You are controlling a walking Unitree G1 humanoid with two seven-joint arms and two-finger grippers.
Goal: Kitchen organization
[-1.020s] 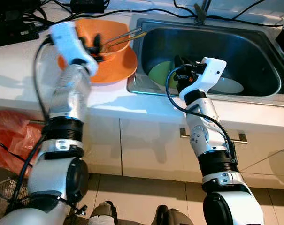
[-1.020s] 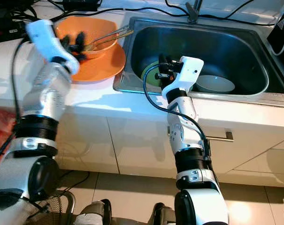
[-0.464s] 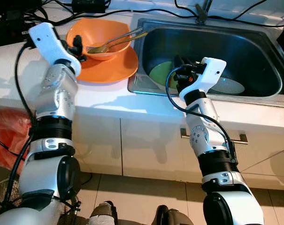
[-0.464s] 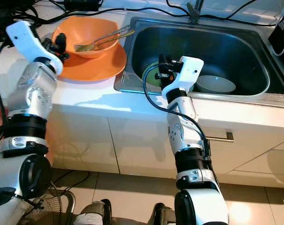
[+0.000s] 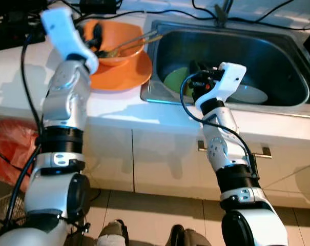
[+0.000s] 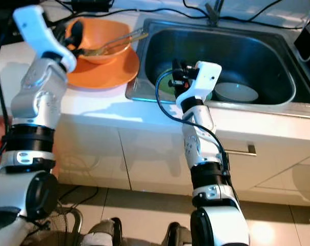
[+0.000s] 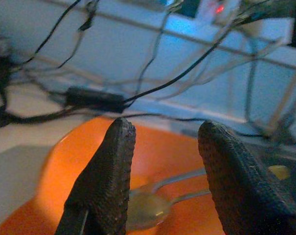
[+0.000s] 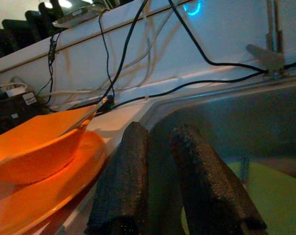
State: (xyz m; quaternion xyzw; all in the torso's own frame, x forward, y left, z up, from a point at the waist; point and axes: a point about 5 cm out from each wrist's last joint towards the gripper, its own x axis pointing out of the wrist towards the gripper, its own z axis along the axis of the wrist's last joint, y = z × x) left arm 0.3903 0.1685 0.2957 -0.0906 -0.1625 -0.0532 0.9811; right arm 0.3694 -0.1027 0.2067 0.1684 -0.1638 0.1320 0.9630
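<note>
While open, left claw (image 7: 162, 181) over orange bowl (image 5: 118, 47)

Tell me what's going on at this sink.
The robot stands at a kitchen counter. Its left gripper, fingers open, hovers over an orange bowl that sits on an orange plate beside the sink; a fork and spoon lie in the bowl. Its right gripper, fingers close together and empty, is held at the sink's near edge, above a green plate. A white bowl also lies in the sink.
</note>
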